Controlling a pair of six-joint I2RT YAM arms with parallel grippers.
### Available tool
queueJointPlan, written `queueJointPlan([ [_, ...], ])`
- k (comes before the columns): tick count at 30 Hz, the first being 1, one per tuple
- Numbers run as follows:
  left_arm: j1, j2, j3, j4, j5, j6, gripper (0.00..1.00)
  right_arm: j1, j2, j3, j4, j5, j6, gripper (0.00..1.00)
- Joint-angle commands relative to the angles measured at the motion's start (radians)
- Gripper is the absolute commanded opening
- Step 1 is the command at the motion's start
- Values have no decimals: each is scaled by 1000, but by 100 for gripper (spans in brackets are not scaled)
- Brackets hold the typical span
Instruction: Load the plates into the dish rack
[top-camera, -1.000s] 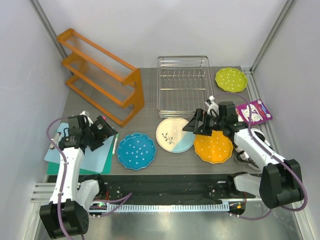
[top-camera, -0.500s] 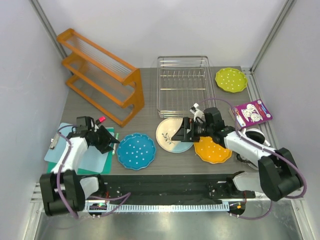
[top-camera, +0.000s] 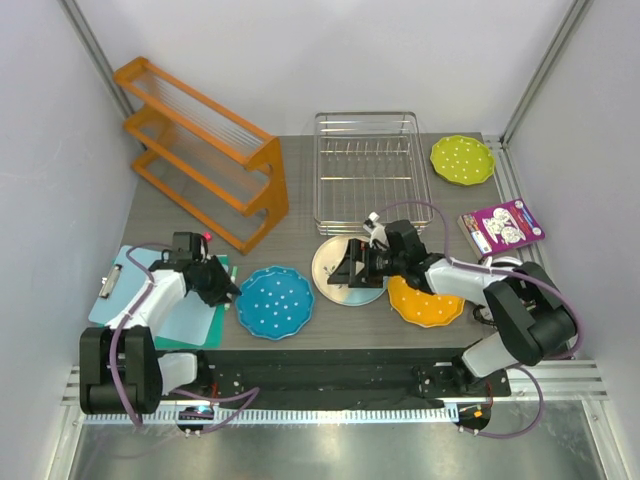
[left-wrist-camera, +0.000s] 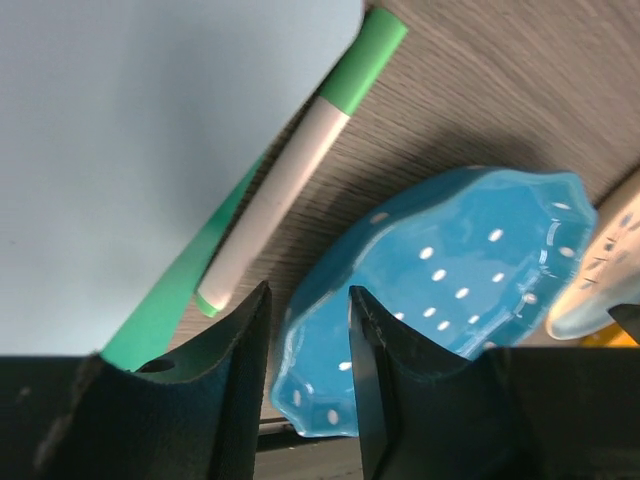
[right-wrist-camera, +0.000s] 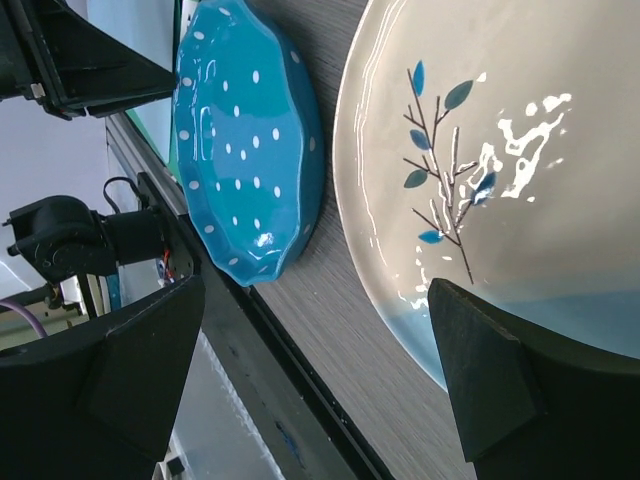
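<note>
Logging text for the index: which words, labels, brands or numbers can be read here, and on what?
Purple packet: printed, but too small to read.
Marker: no text shows.
Nothing else carries readable text.

We see bright, even overhead light with soft, short shadows. White glare streaks the glossy cream leaf-sprig plate. Close up, the black fingers of the left gripper blur darkly.

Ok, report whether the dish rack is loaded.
Empty: the dish rack shows bare wires; blue plate, cream plate, orange plate and green plate sit outside it.
</note>
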Motion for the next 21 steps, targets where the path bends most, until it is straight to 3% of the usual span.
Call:
queueJointPlan([
  [1, -42, 44, 20, 28, -56, 82, 36, 37, 29, 30, 82, 33, 44, 99],
  [11, -126, 76, 8, 82, 13, 150, 25, 64, 110, 95, 84, 71, 75, 97],
  [16, -129, 73, -9, 103, 35, 163, 0, 100, 150, 130, 55, 96, 73, 96],
  [21, -129, 49, -15, 116, 148, 206, 0, 113, 169, 170, -4, 108, 46, 95],
])
